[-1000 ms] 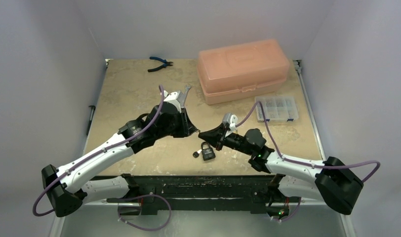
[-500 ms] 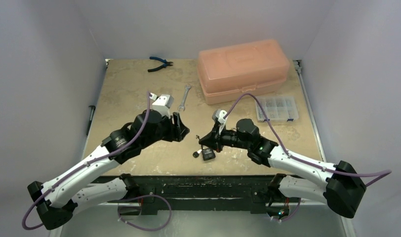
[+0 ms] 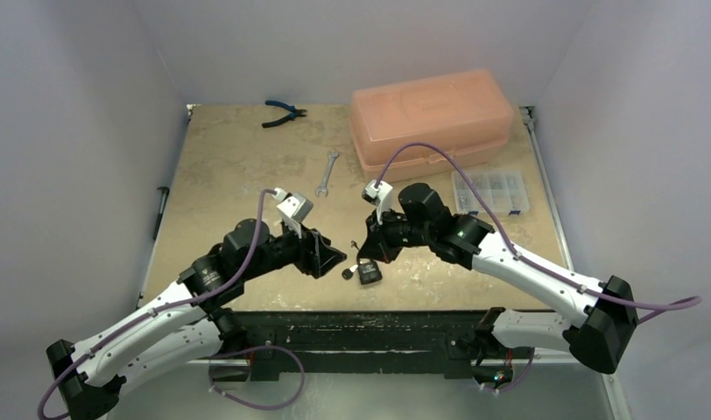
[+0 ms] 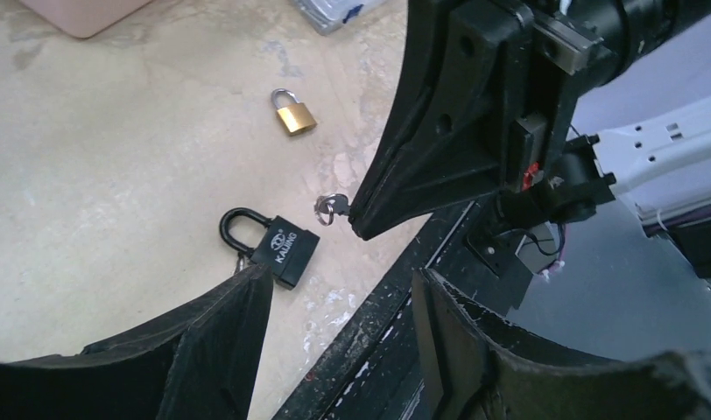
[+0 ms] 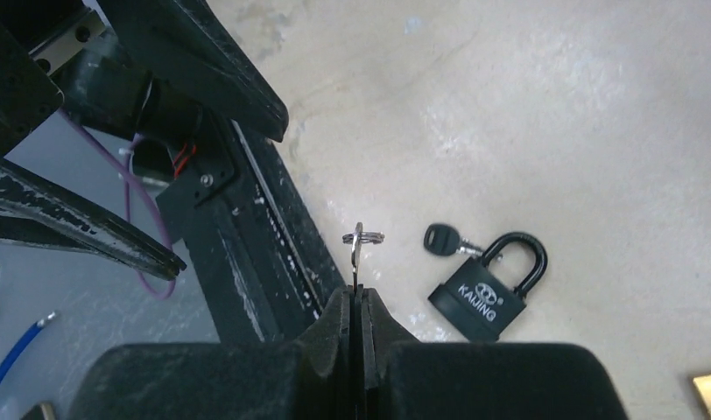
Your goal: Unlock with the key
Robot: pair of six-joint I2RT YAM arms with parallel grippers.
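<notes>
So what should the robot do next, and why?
Probably move the open left gripper to the right gripper's fingertips and take the key from it, the right then letting go. The right gripper pinches the small silver key on its ring, and the open left jaws are close by, so the key likely changes hands before it goes in.

The table (image 3: 238,157) in front of me is a mottled beige slab. Near my edge of it lies a black padlock (image 3: 368,272), flat, with a black-headed key (image 3: 347,273) just beside its shackle. A brass padlock (image 4: 293,114) lies further in, apart from the black one. Toward the middle sits a wrench (image 3: 327,171). Pliers (image 3: 284,112) lie at the far edge, a pink box (image 3: 432,121) far right, and a clear parts case (image 3: 490,192) just in front of it.
</notes>
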